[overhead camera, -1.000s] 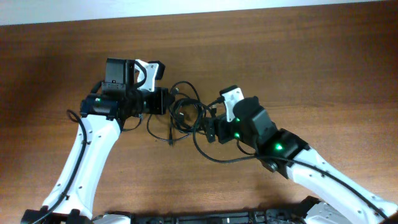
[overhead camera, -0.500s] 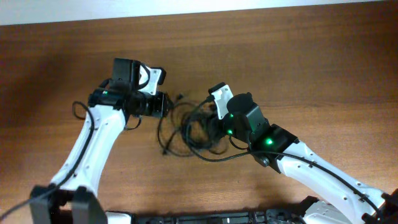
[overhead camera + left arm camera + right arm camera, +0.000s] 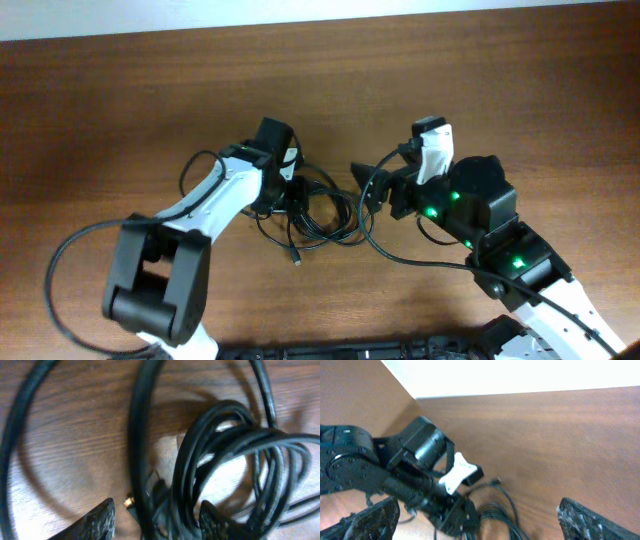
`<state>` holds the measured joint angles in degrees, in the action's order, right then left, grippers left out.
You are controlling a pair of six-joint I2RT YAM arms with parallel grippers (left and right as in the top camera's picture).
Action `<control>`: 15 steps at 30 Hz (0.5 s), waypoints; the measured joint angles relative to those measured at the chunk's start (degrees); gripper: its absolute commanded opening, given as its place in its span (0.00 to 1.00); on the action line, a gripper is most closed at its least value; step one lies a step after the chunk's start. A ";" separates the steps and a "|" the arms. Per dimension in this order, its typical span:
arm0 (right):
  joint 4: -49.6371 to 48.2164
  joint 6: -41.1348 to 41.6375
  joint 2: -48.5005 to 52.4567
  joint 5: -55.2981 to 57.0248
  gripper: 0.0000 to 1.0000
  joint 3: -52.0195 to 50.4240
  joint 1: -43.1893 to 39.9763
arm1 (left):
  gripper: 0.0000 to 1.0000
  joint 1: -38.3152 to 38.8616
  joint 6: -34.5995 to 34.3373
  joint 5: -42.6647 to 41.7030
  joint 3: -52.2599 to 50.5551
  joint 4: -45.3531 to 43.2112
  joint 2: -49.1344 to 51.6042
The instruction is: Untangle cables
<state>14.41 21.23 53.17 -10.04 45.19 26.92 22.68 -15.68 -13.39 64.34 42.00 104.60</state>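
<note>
The cables [image 3: 322,212] lie as a black tangle of loops on the wooden table [image 3: 520,110], with one plug end [image 3: 298,261] trailing toward the front. My left gripper [image 3: 293,197] sits low over the tangle's left side. In the left wrist view its fingers [image 3: 100,521] stand apart, with several coiled strands of the cables [image 3: 220,445] and a small gold plug tip [image 3: 129,502] between them. My right gripper [image 3: 368,186] hangs just right of the tangle, wide open and holding nothing. Its view looks down on the cables [image 3: 496,510] and the left arm's wrist [image 3: 420,460].
The left arm's thick black wire [image 3: 62,262] loops out at the left. The right arm's wire [image 3: 395,255] curves through the air above the table. The table's far edge [image 3: 320,22] meets a white wall.
My left gripper has swung right and down onto the tangle, and its jaws have come apart. My right gripper has pulled back to the right, off the cables, and now stands wide.
</note>
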 measured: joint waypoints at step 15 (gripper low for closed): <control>2.93 -7.10 17.29 -9.73 0.84 0.02 7.28 | 0.00 -1.49 4.13 0.33 0.83 1.05 -16.57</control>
<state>17.34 14.13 70.46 -19.77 45.21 34.20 21.19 -11.55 -13.06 65.17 43.05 88.03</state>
